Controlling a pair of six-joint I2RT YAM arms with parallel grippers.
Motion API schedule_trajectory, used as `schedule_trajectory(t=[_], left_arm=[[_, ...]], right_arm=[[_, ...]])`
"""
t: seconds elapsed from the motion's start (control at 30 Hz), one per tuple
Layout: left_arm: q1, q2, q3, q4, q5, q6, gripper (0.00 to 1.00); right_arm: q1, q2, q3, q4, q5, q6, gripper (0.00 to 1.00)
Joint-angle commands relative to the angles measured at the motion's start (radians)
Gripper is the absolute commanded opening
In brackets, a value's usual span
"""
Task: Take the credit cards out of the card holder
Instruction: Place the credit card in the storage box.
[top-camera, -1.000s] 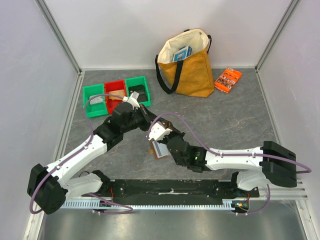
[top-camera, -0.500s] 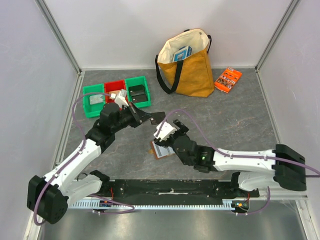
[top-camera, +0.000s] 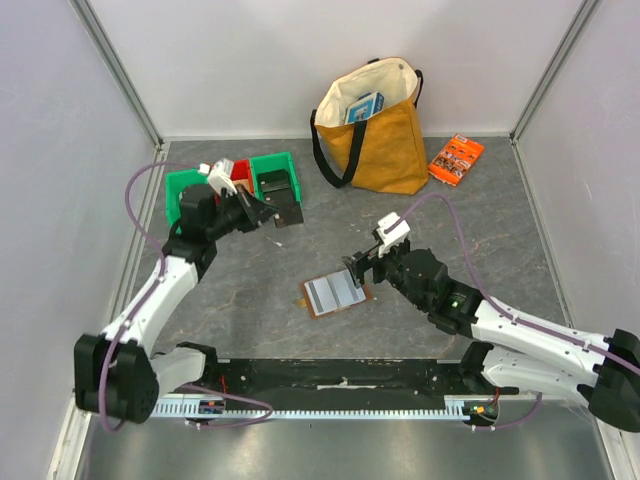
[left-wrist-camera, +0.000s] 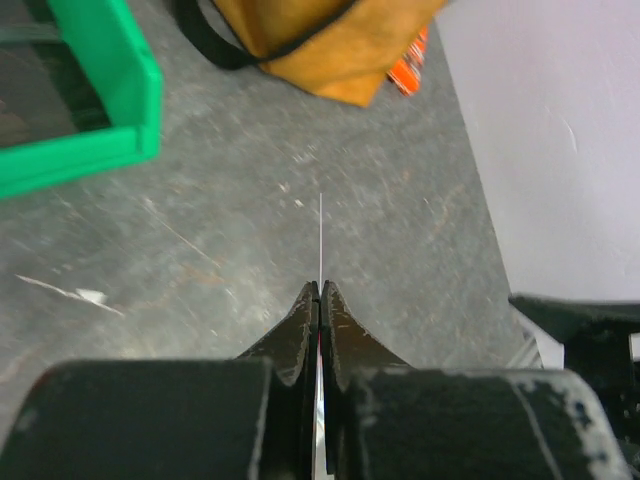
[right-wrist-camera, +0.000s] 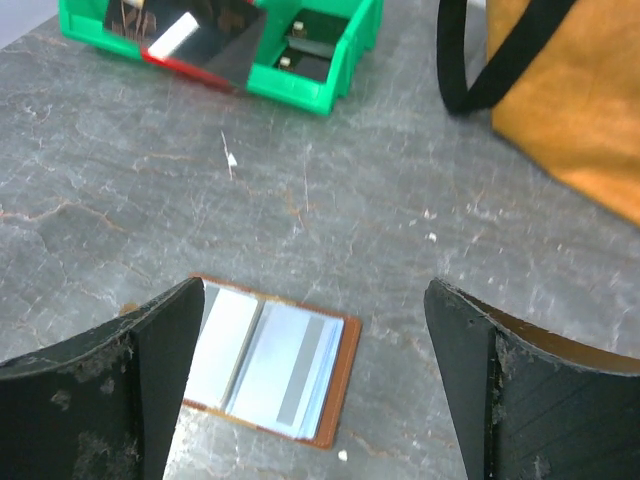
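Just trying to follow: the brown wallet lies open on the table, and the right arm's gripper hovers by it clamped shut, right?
Not quite: the card holder lies open on the table, but the right gripper by it is wide open, holding nothing. The right wrist view shows this.

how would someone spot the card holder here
From the mustard fabric tote bag at the back of the grey table, come toward the near edge: the small brown bifold card holder lies open and flat. Unlike the orange printed packet, it shows pale grey-blue pockets inside.
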Motion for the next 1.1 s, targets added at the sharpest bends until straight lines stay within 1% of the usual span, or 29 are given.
schedule_trajectory(t=[0.0, 0.1, 0.17, 0.3, 0.4, 0.47, 0.6, 0.8, 0.93, 1.07], left_arm=[[0.078, 0.139, 0.145, 0.051, -0.006, 0.088, 0.02], [0.128, 0.277, 0.246, 0.047, -0.014, 0.127, 0.02], [0.156, 0.380, 0.343, 0.022, 0.009, 0.148, 0.02], [0.167, 0.592, 0.508, -0.007, -0.004, 0.197, 0.02], [0.176, 0.738, 0.649, -0.053, 0.009, 0.202, 0.02], [0.179, 0.824, 0.717, -0.061, 0.019, 0.197, 0.02], [0.182, 0.937, 0.815, -0.071, -0.009, 0.191, 0.02], [0.185, 1.075, 0.938, -0.107, 0.017, 0.179, 0.02], [0.185, 1.132, 0.989, -0.107, 0.068, 0.141, 0.02], [0.185, 1.154, 1.009, -0.116, 0.053, 0.125, 0.02]], right_arm=[[-0.081, -0.058, -0.051, -0.039, -0.193, 0.140, 0.98], [-0.116, -0.075, -0.059, -0.054, -0.262, 0.137, 0.98], [-0.127, -0.075, -0.050, -0.063, -0.296, 0.125, 0.98], [-0.130, -0.063, -0.039, -0.065, -0.313, 0.109, 0.98], [-0.130, -0.051, -0.039, -0.071, -0.322, 0.106, 0.98], [-0.130, -0.045, -0.036, -0.088, -0.333, 0.106, 0.98], [-0.130, -0.035, -0.024, -0.117, -0.348, 0.105, 0.98], [-0.130, -0.028, -0.002, -0.144, -0.348, 0.109, 0.98], [-0.130, -0.018, 0.007, -0.166, -0.347, 0.109, 0.98], [-0.130, -0.011, 0.022, -0.183, -0.348, 0.106, 0.98]])
